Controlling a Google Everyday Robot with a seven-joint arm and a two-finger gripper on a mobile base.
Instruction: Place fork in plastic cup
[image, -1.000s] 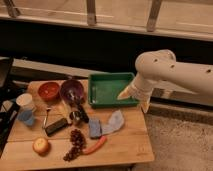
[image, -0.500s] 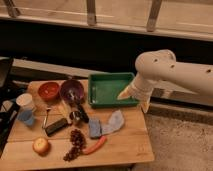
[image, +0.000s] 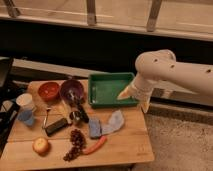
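Hand (image: 133, 99) (fingers apart, empty) hovers by green tray (image: 107, 90), well apart from fork (image: 46, 118)

1. Fork (image: 46, 119): thin, silvery, lying flat on the left part of the wooden table (image: 125, 145), near the cup but outside it
2. Plastic cup (image: 25, 101): whitish-cream, tapered, upright, at the table's left edge
3. Gripper (image: 135, 98): spread wide and holding nothing, on the table's right side, well apart from both
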